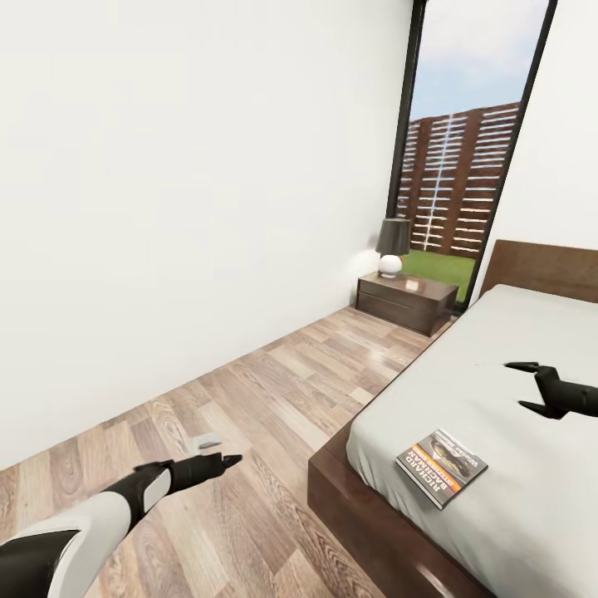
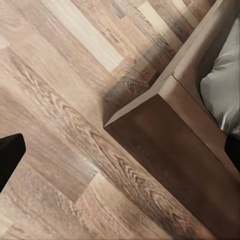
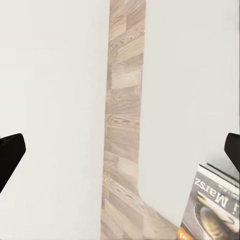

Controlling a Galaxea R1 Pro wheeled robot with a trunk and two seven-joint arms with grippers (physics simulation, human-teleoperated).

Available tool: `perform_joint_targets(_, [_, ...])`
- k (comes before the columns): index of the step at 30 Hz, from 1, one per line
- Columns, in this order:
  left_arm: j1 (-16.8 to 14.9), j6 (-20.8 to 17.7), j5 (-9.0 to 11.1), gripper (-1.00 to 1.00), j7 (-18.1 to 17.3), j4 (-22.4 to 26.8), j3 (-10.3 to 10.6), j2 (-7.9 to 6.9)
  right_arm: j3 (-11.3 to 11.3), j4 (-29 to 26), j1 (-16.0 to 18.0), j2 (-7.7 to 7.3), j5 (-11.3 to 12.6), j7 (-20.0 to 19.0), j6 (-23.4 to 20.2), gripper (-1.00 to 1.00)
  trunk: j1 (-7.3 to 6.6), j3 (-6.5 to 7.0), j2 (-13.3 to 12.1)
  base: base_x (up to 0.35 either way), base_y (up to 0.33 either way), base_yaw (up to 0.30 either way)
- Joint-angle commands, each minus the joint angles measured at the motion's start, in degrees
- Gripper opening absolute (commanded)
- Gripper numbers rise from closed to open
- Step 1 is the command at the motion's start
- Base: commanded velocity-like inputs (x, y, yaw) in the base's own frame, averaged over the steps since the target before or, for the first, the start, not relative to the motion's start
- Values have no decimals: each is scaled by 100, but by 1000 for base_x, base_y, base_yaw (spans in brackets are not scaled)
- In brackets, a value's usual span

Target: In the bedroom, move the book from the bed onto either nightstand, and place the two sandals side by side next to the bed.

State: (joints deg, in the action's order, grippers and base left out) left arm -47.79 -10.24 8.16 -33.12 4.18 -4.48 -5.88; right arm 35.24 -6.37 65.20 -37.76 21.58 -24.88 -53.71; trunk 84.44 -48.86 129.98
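Your right gripper [image 1: 531, 386] hangs over the light-grey mattress of the bed [image 1: 498, 365], its black fingers spread apart with nothing between them, reaching in from the right edge of the head view. The book [image 1: 441, 468] lies flat on the mattress near the bed's front corner, below and to the left of that gripper and clear of it; in the right wrist view the book [image 3: 212, 210] shows at the frame's corner with white lettering on a dark cover.

Your left arm stretches forward low over the wood-plank floor [image 1: 274, 390], white forearm leading to the dark left gripper [image 1: 223, 461]. You cannot tell from these views whether its fingers are parted or closed. A small grey object [image 1: 207, 440] lies on the floor just beyond it.

The nightstand [image 1: 405, 301] stands against the wall by the window [image 1: 465, 166], carrying a dark-shaded lamp [image 1: 392, 247].
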Motion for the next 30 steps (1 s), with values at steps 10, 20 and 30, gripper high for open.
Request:
perform_joint_targets(10, [-2, -39, 34, 100, -51, -94, -51, 230, 4, 27, -306, -60, -597, -867, 264, 100, -1, -6, 3, 0, 0, -15])
perform_joint_targets(20, [-2, -26, 29, 100, -51, -163, -52, 395, 8, 238, -495, -60, -668, -1249, 836, 100, -1, -6, 3, 0, 0, -190])
perform_joint_targets(30, [1, -10, 17, 100, -33, -233, -49, 586, 9, 296, -589, -88, -675, -1525, 1028, 100, -1, -6, 3, 0, 0, -222])
